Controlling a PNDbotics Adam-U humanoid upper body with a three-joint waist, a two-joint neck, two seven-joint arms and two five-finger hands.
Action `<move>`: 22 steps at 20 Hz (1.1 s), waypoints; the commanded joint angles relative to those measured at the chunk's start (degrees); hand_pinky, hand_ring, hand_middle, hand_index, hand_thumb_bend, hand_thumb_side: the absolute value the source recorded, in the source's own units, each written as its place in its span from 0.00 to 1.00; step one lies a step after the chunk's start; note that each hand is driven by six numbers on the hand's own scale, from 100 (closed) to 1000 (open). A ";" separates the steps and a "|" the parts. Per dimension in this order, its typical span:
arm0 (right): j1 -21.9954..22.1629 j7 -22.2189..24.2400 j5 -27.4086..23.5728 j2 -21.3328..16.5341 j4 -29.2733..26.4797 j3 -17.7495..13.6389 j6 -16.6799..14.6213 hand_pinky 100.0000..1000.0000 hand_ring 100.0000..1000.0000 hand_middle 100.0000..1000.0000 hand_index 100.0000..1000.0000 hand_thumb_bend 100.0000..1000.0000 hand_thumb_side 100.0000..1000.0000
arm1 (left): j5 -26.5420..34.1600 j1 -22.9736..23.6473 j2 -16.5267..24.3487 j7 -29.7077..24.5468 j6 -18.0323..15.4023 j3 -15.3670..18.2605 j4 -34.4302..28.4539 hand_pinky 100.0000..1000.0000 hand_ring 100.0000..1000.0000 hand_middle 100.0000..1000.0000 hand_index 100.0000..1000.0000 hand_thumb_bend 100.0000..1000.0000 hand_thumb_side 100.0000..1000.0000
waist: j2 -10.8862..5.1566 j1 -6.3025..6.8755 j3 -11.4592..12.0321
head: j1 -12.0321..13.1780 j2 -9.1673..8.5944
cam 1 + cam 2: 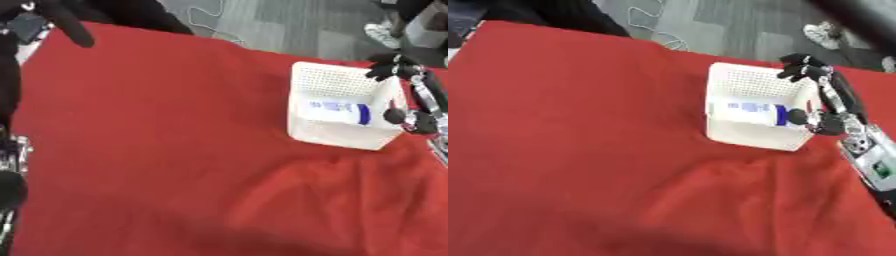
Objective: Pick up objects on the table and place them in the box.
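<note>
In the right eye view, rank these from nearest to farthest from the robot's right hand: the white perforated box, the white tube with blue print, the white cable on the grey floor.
1. White perforated box: the right hand is at its right wall.
2. White tube with blue print: inside the box, just left of the hand. Nearly as close as the box.
3. White cable: on the grey floor, far upper left.

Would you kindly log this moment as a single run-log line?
right hand: at box's right rim, holding nothing | box: white, on red cloth | inside: white item with blue label | left hand: raised, at upper left
</note>
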 commanded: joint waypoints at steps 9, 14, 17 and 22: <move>11.88 -4.72 -1.81 18.90 -16.41 -3.94 -7.08 0.00 0.16 0.28 0.45 0.44 1.00 | 0.16 2.32 1.55 3.18 0.24 1.96 -0.77 0.58 0.37 0.60 0.76 0.55 1.00 | -2.41 1.87 -3.07 | 7.83 -1.25; 8.07 -20.52 -8.70 19.40 -16.42 -8.95 -15.11 0.00 0.00 0.12 0.40 0.10 0.97 | 2.23 4.72 2.51 8.80 0.10 3.12 -0.77 0.54 0.37 0.55 0.76 0.50 1.00 | -3.91 2.49 -5.16 | 12.52 -0.26; 6.51 -26.13 -11.09 19.06 -16.42 -10.22 -15.63 0.00 0.00 0.13 0.44 0.10 0.98 | 2.80 5.74 2.92 11.45 0.20 3.44 -0.77 0.53 0.36 0.54 0.76 0.45 1.00 | -4.19 2.58 -5.64 | 13.72 -0.24; 4.27 -28.22 -11.79 18.44 -16.42 -11.33 -15.40 0.00 0.05 0.18 0.48 0.09 0.99 | 2.87 5.96 2.72 12.90 0.52 3.30 -0.77 0.53 0.36 0.54 0.75 0.45 1.00 | -3.88 2.54 -4.94 | 13.23 -0.23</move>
